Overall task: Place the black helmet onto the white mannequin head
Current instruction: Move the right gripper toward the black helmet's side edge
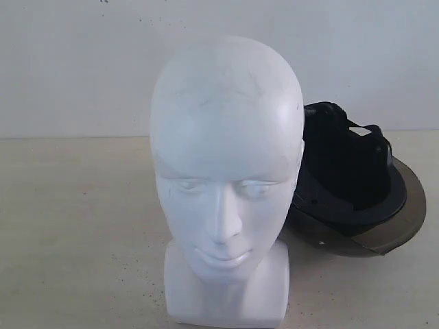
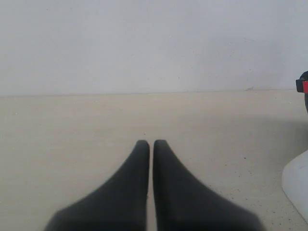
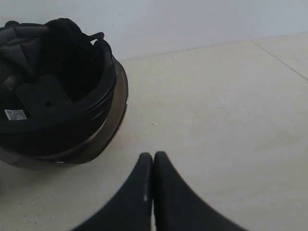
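Note:
The white mannequin head (image 1: 226,171) stands upright on the table, facing the exterior camera, bare on top. Behind it to the right the black helmet (image 1: 350,178) lies with its opening upward, its smoky visor (image 1: 405,219) spread toward the right. The right wrist view shows the helmet (image 3: 53,91) with its padding and straps, apart from my right gripper (image 3: 153,155), which is shut with nothing in it. My left gripper (image 2: 151,143) is also shut and empty over bare table; a white edge of the mannequin base (image 2: 297,185) sits off to one side. Neither gripper shows in the exterior view.
The beige tabletop (image 1: 75,226) runs back to a plain white wall (image 1: 82,62). A small black and red part (image 2: 302,85) peeks in at the edge of the left wrist view.

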You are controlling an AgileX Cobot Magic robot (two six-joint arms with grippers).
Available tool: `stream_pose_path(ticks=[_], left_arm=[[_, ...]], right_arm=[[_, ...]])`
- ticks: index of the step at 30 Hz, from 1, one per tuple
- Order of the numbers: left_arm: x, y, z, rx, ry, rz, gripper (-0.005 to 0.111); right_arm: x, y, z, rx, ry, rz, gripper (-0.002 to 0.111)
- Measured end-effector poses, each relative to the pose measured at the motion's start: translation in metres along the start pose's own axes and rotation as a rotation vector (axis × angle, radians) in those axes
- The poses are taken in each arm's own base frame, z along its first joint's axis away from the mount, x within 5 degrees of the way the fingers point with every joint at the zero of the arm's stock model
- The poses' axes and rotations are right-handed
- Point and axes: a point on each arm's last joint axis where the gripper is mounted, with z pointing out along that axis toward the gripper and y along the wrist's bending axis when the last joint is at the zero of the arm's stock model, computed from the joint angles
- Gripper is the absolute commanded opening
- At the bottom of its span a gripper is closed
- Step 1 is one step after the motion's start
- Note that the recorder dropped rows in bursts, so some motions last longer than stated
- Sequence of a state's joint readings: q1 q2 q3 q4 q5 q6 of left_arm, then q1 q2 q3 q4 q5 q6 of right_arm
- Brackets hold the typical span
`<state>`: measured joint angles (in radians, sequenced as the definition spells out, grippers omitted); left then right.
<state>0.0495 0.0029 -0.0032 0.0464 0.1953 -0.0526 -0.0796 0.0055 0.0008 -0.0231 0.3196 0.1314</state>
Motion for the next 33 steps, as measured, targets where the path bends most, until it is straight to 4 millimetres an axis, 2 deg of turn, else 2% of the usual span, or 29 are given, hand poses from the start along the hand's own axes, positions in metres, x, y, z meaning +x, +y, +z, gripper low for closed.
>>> stream_pose_path(ticks=[7, 10, 15, 19, 23, 26, 28, 30, 33], left_arm=[[0.000, 0.000, 0.000, 0.000, 0.000, 0.000, 0.004], [0.000, 0.000, 0.000, 0.000, 0.000, 0.000, 0.004], [0.000, 0.000, 0.000, 0.000, 0.000, 0.000, 0.004], [0.000, 0.000, 0.000, 0.000, 0.000, 0.000, 0.004], [0.000, 0.000, 0.000, 0.000, 0.000, 0.000, 0.004], [0.000, 0.000, 0.000, 0.000, 0.000, 0.000, 0.004], [0.000, 0.000, 0.000, 0.000, 0.000, 0.000, 0.004], [0.000, 0.000, 0.000, 0.000, 0.000, 0.000, 0.004], [0.000, 0.000, 0.000, 0.000, 0.000, 0.000, 0.004]], right_arm=[[-0.015, 0.002, -0.001, -0.020, -0.161, -0.017, 0.000], [-0.027, 0.004, -0.004, -0.037, -0.299, -0.016, 0.000], [-0.058, 0.008, -0.021, -0.104, -0.657, 0.048, 0.000], [-0.104, 0.013, -0.049, -0.141, -0.788, 0.091, 0.000], [-0.156, 0.017, -0.069, -0.088, -0.614, 0.054, 0.000], [-0.178, 0.020, -0.063, -0.050, -0.314, -0.033, 0.000], [-0.182, 0.023, -0.053, -0.074, -0.109, -0.063, 0.000], [-0.177, 0.028, -0.038, -0.117, 0.136, -0.075, 0.000], [-0.160, 0.036, -0.013, -0.162, 0.439, -0.107, 0.000]])
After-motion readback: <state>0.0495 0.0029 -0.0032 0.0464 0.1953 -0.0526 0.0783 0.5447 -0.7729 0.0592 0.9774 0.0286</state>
